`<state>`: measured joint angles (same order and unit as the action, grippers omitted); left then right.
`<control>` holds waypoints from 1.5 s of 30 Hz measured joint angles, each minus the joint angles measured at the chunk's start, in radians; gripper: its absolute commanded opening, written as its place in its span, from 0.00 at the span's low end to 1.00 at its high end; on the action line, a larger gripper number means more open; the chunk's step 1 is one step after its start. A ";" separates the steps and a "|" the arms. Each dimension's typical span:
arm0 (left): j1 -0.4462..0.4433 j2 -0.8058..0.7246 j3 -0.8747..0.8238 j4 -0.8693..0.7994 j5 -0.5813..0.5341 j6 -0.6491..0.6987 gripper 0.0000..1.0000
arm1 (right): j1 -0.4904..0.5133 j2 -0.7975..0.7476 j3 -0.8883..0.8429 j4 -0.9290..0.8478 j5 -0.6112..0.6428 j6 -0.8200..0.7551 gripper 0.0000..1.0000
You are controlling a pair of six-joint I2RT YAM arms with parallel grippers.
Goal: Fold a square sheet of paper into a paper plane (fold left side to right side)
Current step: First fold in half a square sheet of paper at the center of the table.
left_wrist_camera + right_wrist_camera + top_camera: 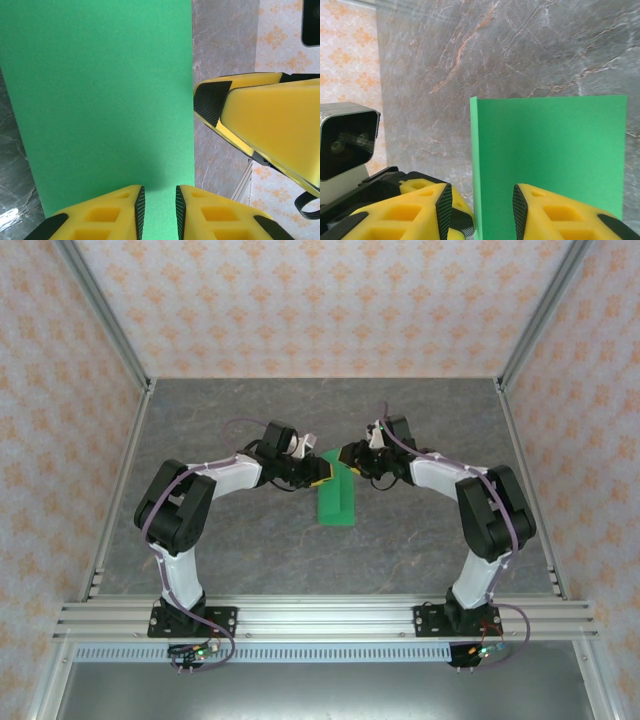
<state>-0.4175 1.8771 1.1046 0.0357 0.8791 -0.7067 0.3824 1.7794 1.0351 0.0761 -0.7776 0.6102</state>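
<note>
From above, the green square sheet of paper lies folded on the table. Its far end sits between the left gripper and the right gripper.

In the left wrist view, the left gripper's jaws leave a small gap, and the paper shows through it.

In the right wrist view, the right gripper's jaws are partly open, and the paper's edge is in the gap.

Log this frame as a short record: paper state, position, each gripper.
paper: square sheet of paper, green, folded to a narrow rectangle, no pointed nose yet
position: mid table, long axis near to far
left gripper: at the paper's far end, jaws narrowly apart, green in the gap
right gripper: facing it there, jaws wider apart, paper edge in the gap
</note>
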 measured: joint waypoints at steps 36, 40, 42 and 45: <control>-0.042 -0.004 0.043 -0.200 -0.201 0.074 0.57 | 0.017 0.047 0.029 -0.216 0.188 -0.141 0.09; -0.054 0.023 0.068 -0.215 -0.208 0.075 0.57 | 0.017 0.049 0.029 -0.216 0.188 -0.141 0.09; -0.055 0.039 0.087 -0.230 -0.216 0.076 0.57 | 0.017 0.051 0.029 -0.216 0.187 -0.141 0.10; -0.059 0.061 0.099 -0.238 -0.228 0.076 0.57 | 0.017 0.056 0.031 -0.215 0.187 -0.141 0.10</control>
<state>-0.4763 1.9381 1.2037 -0.2024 0.6514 -0.6312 0.3992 1.8359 1.0664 -0.1390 -0.5907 0.4694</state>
